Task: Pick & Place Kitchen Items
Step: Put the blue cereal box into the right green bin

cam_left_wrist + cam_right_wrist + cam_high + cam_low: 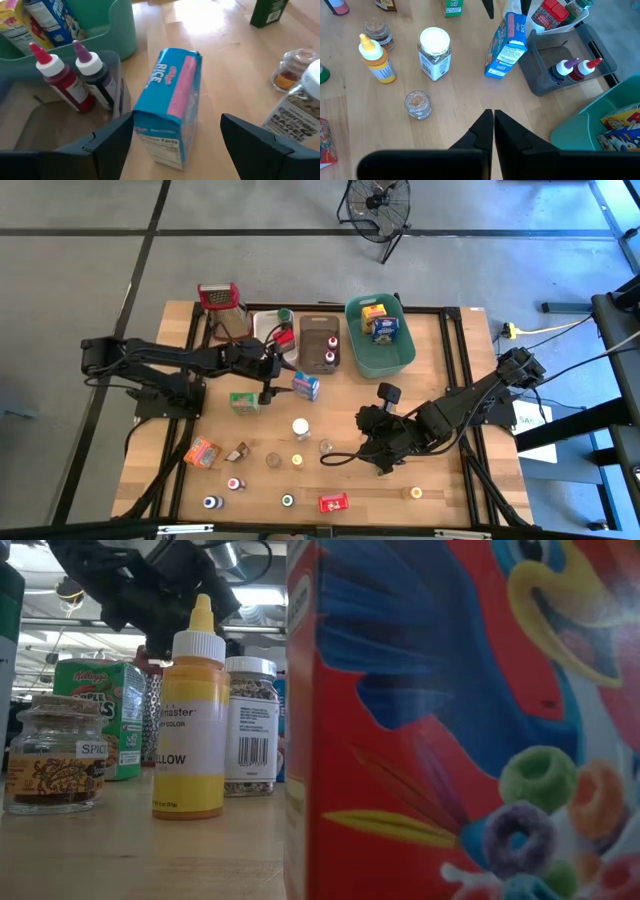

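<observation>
A blue Rice cereal box [170, 115] stands on its base on the wooden table, next to the dark bin [318, 340]. My left gripper [283, 380] is open just left of it; in the left wrist view its fingers [110, 145] stand on either side of the box's near end without touching it. My right gripper [493, 130] is shut with nothing in it and hovers above the table [335, 458], right of centre. To its left stand a white-capped jar [435, 52], a yellow bottle [376, 57] and a small cork-topped jar [417, 104].
The dark bin holds two dye bottles [75, 80]. The teal bin [380, 335] holds two boxes, and the white bin [268, 328] holds more items. A grater [220, 305] stands far left. A green box [244, 402] and several small items dot the near half. A red cereal box [460, 720] fills the right half of the low view.
</observation>
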